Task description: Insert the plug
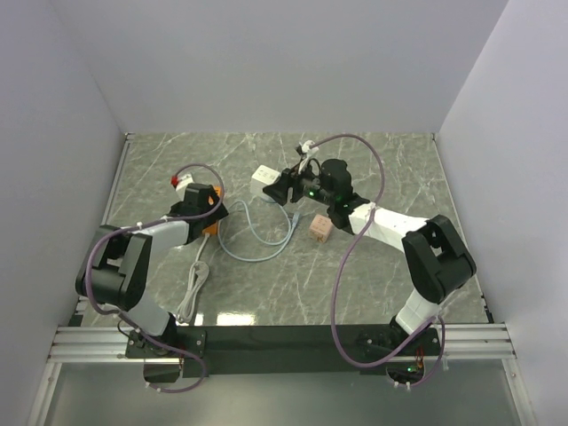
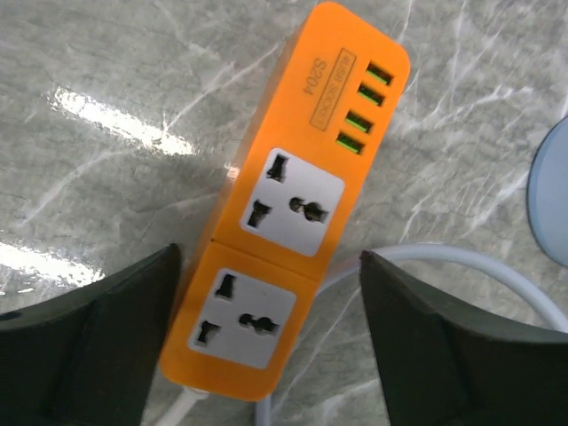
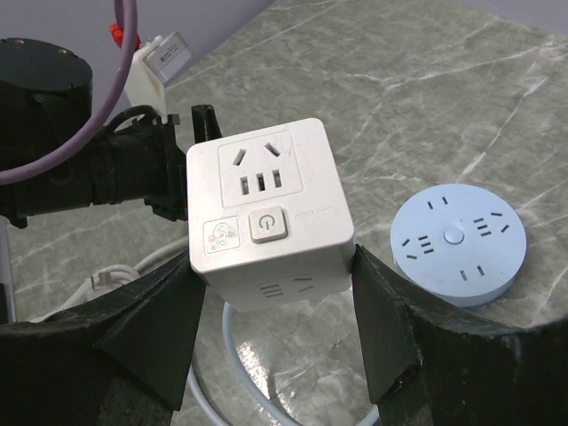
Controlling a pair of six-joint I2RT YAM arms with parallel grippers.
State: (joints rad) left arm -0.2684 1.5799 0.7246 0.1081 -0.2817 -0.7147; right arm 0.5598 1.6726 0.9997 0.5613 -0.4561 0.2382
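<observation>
Grey marble table (image 1: 373,284). A white cube (image 3: 266,204) is sitting mid-frame in the right wrist view, with the right gripper (image 3: 277,271) clamping its sides. A round socket (image 3: 458,241) is lying at lower right. The left gripper (image 2: 271,262) is hanging open astride an orange strip (image 2: 302,160).

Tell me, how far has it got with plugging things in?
Done: the right gripper has the white cube socket clamped between its fingers. In hand: the left gripper straddles the orange power strip, jaws open, not gripping. Left: both of the strip's outlets look empty, so nothing is plugged in yet.
</observation>
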